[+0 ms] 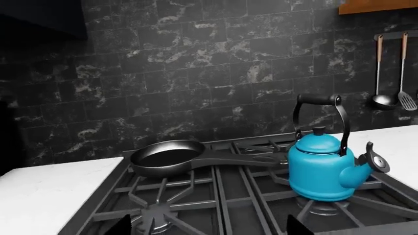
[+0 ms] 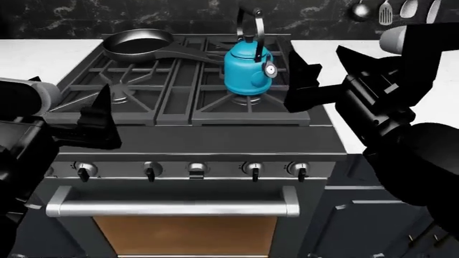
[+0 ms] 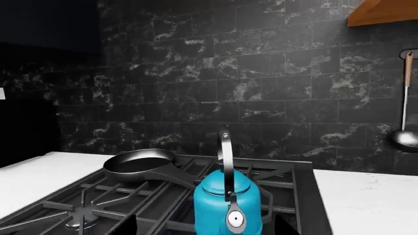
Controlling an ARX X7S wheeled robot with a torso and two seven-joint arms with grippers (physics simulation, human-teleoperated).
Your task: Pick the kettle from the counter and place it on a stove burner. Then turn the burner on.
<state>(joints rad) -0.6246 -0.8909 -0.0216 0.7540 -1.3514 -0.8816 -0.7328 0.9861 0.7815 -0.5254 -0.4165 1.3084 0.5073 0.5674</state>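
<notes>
Dark grey frying pan [image 2: 138,42] at the stove's back-left corner, handle pointing right across the grates. Five knobs [image 2: 197,171] in a row along the front panel — oven door handle [image 2: 172,208] below. Ladle [image 1: 384,100] and spatula [image 1: 407,100] hanging on the black marbled tile wall [image 1: 196,73] — wooden shelf corner [image 3: 385,11] above.

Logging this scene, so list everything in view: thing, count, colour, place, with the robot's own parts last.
kettle: one, bright blue with black handle, on the front right burner grate
frying pan: one, dark grey, on the back left burner
stove: one, black grates, between the two counter sections
knobs: five, silver and black, along the stove front
oven handle: one, silver, below the knobs
counter: white, either side of the stove
hanging utensils: several, on the dark tiled wall behind the right counter
left gripper: one, black, open, before the stove's left front
right gripper: one, black, open, right of the kettle
</notes>
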